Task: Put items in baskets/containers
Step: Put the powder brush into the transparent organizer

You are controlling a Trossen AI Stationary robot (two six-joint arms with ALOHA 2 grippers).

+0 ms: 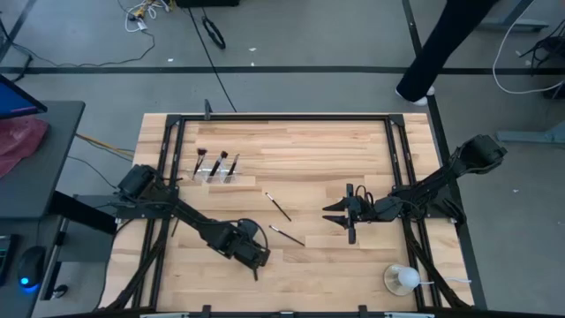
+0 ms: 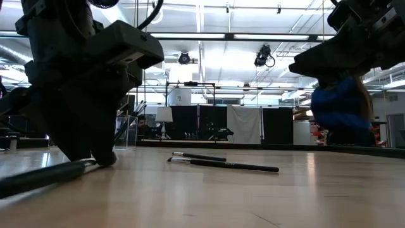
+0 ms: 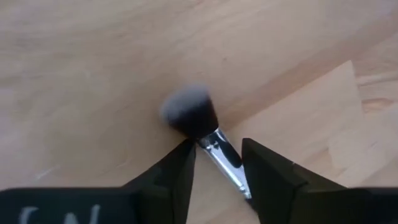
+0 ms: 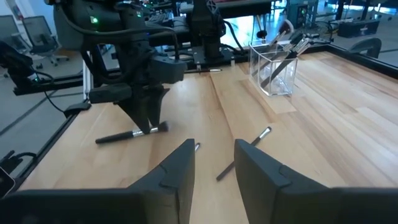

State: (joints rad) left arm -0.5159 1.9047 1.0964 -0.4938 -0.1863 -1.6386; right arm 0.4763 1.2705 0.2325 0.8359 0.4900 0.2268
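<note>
- The left gripper is low over the near-left part of the pale wooden tabletop; its two dark fingers sit either side of the silver ferrule of a makeup brush with a slim dark handle and a fluffy dark, pale-tipped head. Whether the fingers actually press on the ferrule I cannot tell.
- This brush lies flat on the tabletop, its handle reaching out past the gripper, as the right wrist view shows.
- The right gripper hovers right of centre with its fingers spread apart and holding nothing.
- Two more thin dark brushes lie loose near the middle of the tabletop between the arms: one farther back, the other nearer the front edge.
- The small clear plastic brush holder stands at the back left, well apart from both grippers, with several dark-handled brushes already leaning inside it.
- A white round object on a dish sits at the near-right corner.
- A person's dark-trousered leg shows on the floor beyond the table.
</note>
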